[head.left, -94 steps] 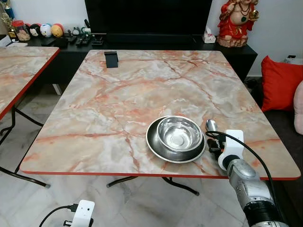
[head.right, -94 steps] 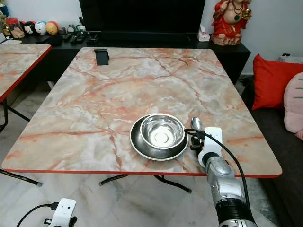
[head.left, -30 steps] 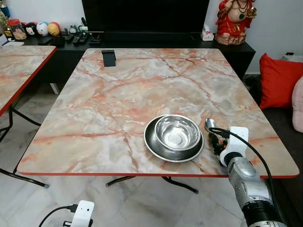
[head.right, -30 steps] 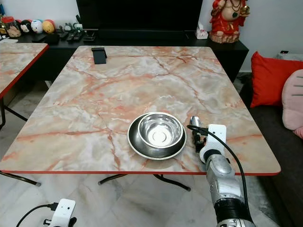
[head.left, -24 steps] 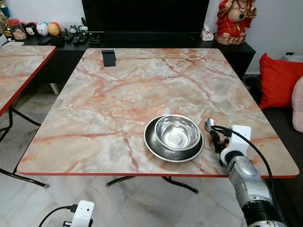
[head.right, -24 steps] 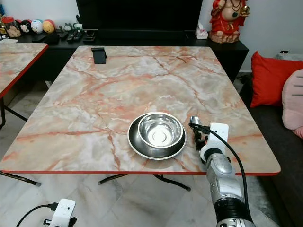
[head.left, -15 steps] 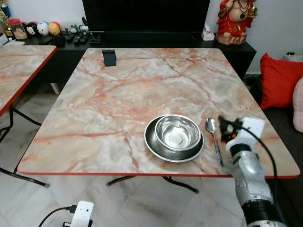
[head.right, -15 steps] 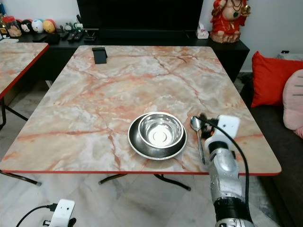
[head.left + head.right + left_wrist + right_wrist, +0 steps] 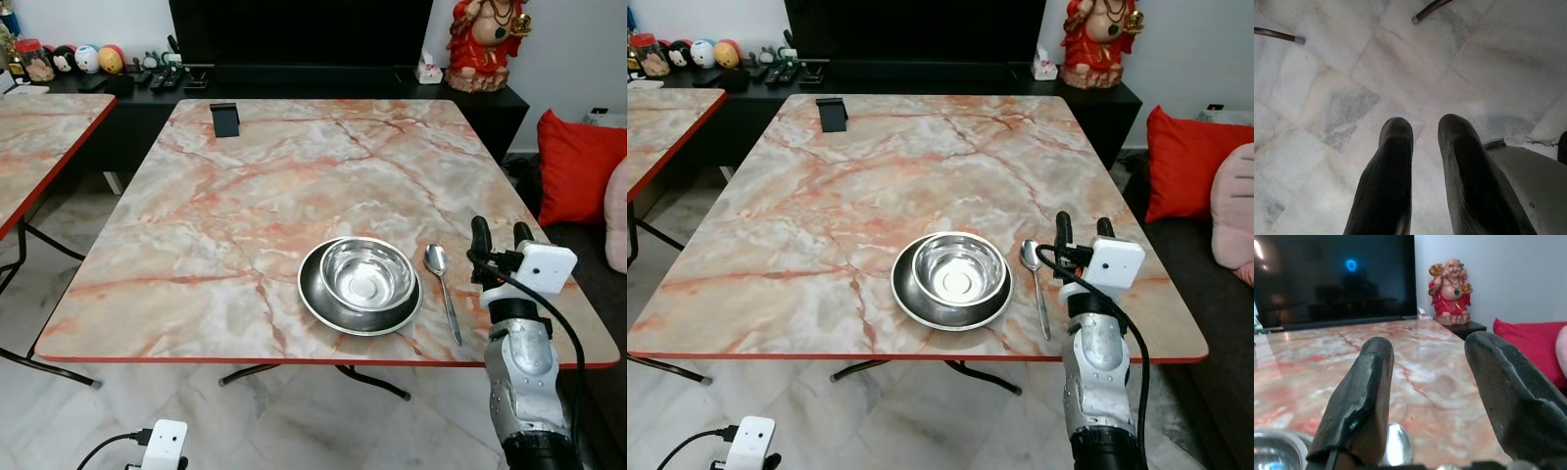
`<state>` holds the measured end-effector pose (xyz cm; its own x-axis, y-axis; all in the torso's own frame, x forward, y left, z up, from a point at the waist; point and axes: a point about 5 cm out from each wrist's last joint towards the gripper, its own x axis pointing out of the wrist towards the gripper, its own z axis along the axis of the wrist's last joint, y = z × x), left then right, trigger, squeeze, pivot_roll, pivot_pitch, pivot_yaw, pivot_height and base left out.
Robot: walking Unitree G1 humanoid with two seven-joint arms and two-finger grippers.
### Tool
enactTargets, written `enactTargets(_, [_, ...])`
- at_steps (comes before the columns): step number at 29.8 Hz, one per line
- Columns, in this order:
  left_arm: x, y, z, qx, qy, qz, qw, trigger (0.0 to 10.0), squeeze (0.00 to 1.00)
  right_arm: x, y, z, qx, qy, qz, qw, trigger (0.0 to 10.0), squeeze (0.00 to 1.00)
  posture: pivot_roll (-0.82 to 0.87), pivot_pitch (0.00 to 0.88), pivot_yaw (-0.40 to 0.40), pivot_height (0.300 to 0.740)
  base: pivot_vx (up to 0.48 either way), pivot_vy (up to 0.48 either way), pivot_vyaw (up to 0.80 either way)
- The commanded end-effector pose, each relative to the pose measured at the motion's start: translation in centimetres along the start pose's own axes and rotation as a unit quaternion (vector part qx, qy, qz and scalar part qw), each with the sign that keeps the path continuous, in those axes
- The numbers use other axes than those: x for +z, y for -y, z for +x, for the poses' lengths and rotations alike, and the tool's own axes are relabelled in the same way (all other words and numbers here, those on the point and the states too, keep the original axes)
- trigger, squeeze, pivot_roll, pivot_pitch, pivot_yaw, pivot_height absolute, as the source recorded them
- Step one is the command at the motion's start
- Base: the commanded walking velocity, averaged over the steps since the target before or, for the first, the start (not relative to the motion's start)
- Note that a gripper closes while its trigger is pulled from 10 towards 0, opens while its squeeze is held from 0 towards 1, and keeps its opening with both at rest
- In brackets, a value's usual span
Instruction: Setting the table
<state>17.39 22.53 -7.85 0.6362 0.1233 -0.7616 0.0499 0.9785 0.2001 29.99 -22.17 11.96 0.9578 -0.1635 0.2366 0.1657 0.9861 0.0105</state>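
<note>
Marble-patterned and edged in red, the table [image 9: 245, 196] carries a steel bowl [image 9: 369, 274] sitting inside a shallow steel plate [image 9: 323, 304] near its front edge, towards the robot's right. Just beside the plate on that side lies a metal spoon [image 9: 443, 290], flat on the tabletop, its round end pointing away from the robot and its handle running back towards the table's front edge; it is close to the plate's rim but apart from it. The right gripper [image 9: 495, 238] is raised above the table just to the right of the spoon, its two black fingers [image 9: 1359, 396] pointing forward and spread wide apart with nothing between them; in the right wrist view the spoon's round end [image 9: 1396, 444] shows below them. The left gripper [image 9: 1422, 142] hangs low over the pale tiled floor [image 9: 1327, 88], its fingers slightly parted and holding nothing. At the table's far left corner stands a small black stand [image 9: 226, 120]. Beyond the table, a red figurine [image 9: 487, 44] sits on a black cabinet [image 9: 323, 83], and a red cushion [image 9: 580, 166] lies to the right.
</note>
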Motion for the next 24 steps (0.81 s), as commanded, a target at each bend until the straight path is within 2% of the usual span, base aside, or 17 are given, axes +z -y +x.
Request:
enactTargets(1, [-0.5, -0.1, -0.2, -0.003, -0.003, -0.003, 1.0, 10.0, 0.0, 0.2, 0.0, -0.3, -0.005, 0.011, 0.0, 1.0, 10.0, 0.0, 0.03, 0.0, -0.014, 0.731, 0.0, 0.0, 0.0])
enactTargets(8, [0.0, -1.5, -0.2, 0.002, 0.007, 0.012, 1.0, 10.0, 0.0, -0.3, 0.1, -2.0, -0.025, 0.007, 0.001, 1.0, 10.0, 0.0, 0.01, 0.0, 0.016, 0.731, 0.0, 0.0, 0.0])
enactTargets(11, [1.4, -2.6, 0.1, 0.008, 0.024, 0.017, 1.0, 10.0, 0.0, -0.6, -0.6, -2.8, -0.014, 0.003, -0.009, 1.0, 10.0, 0.0, 0.0, 0.0, 0.041, 0.731, 0.0, 0.0, 0.0])
enactTargets(17, [1.7, -2.1, 0.2, 0.01, 0.025, 0.008, 1.0, 10.0, 0.0, -1.1, -0.2, -3.4, -0.022, -0.008, -0.005, 1.0, 10.0, 0.0, -0.01, 0.0, 0.037, 0.731, 0.0, 0.0, 0.0])
enactTargets(20, [1.8, -1.3, 0.3, 0.001, 0.027, 0.007, 1.0, 10.0, 0.0, -0.7, -0.3, -2.9, -0.017, -0.002, -0.005, 1.0, 10.0, 0.0, 0.0, 0.0, 0.03, 0.731, 0.0, 0.0, 0.0])
enactTargets(24, [1.8, -0.9, 0.3, 0.001, 0.031, -0.002, 1.0, 10.0, 0.0, -0.3, -0.2, -2.1, -0.027, 0.006, -0.002, 1.0, 10.0, 0.0, 0.0, 0.0, 0.013, 0.731, 0.0, 0.409, 0.0])
